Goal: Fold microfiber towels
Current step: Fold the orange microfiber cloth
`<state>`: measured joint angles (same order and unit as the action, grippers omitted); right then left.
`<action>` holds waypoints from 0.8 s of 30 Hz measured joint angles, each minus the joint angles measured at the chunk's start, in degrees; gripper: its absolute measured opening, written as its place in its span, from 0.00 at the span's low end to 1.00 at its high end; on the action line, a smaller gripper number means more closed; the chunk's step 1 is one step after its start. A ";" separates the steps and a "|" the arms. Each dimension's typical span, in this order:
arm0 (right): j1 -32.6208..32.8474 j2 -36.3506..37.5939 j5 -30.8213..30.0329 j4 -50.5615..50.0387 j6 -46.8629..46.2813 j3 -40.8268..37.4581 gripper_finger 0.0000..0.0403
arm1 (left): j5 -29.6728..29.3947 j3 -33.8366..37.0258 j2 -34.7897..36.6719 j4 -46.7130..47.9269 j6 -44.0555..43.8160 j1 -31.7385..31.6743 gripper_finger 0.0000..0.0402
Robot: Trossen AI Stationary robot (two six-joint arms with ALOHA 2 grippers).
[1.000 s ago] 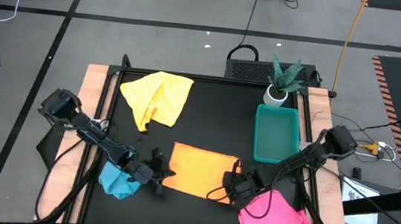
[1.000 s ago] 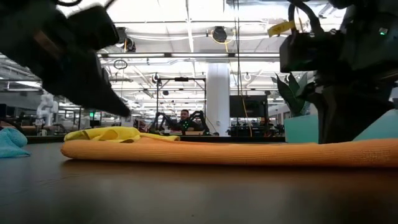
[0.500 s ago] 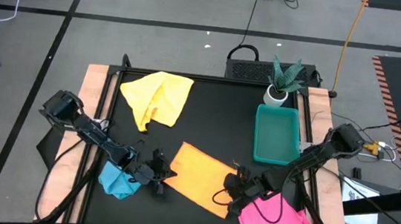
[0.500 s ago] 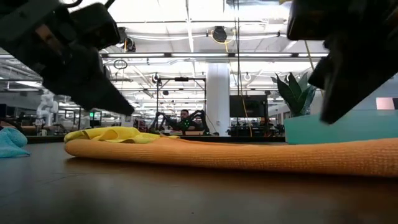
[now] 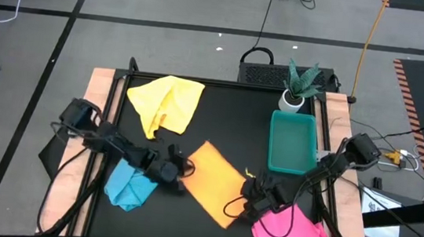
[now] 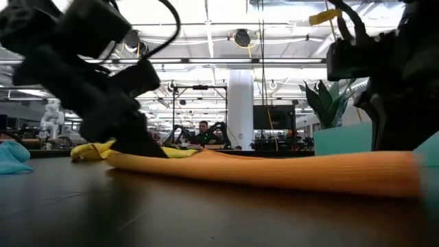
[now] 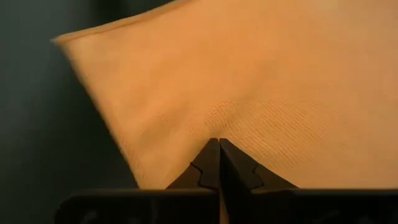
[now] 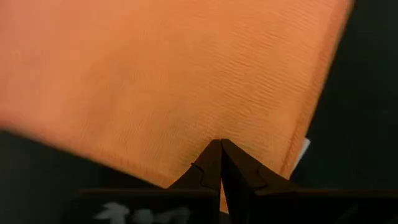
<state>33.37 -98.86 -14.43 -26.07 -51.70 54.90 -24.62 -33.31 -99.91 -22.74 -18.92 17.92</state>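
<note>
Turning the orange towel (image 5: 218,183) on the table by pressing down near both ends: my left gripper (image 5: 178,166) has its fingers closed together near the edge nearest that arm, and my right gripper (image 5: 251,190) has its fingers closed near the opposite edge. In the left wrist view the two dark fingers (image 7: 210,165) meet tip to tip with cloth (image 7: 249,93) spreading away beyond them, a corner lying off to one side against the dark table (image 7: 37,124). In the right wrist view the fingers (image 8: 214,163) are likewise closed to a point on the cloth, inside the hem, with a small white tag (image 8: 302,149) just beside them at the stitched edge.

From above, the towel lies flat and skewed, running diagonally between my two grippers. In the low view it reads as a long orange ridge (image 6: 274,173) across the tabletop, the left arm (image 6: 103,89) down on one end and the right arm (image 6: 398,82) on the other.

Blue towel (image 5: 130,186) is bunched just behind the left fingers, under that arm. Pink towel (image 5: 293,231) is crumpled just behind the right fingers, near the table's front edge. Yellow towel (image 5: 166,104) sits loosely heaped well ahead of the left fingers, apart from everything else. Tray (image 5: 293,144) is beyond the right fingers, with a potted plant (image 5: 297,85) past it. A person (image 6: 203,132) is visible far back in the room.
</note>
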 joint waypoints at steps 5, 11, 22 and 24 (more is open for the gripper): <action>3.27 -1.37 0.97 9.99 -8.08 -0.03 0.00 | 0.00 0.03 4.49 1.60 8.60 -4.98 0.04; 5.65 -0.76 -5.66 18.55 -2.19 -0.10 0.00 | 4.23 0.03 9.75 1.51 5.99 -3.93 0.02; 2.16 -1.51 -7.89 17.67 6.48 -3.98 0.00 | 1.56 0.03 2.33 1.58 -2.71 5.46 0.02; 2.33 -1.39 -7.34 18.36 3.79 -4.74 0.00 | -2.28 0.06 1.04 1.83 -1.46 4.79 0.01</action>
<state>35.71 -100.26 -21.76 -7.71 -47.91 50.17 -26.90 -33.26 -98.87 -20.91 -20.37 22.71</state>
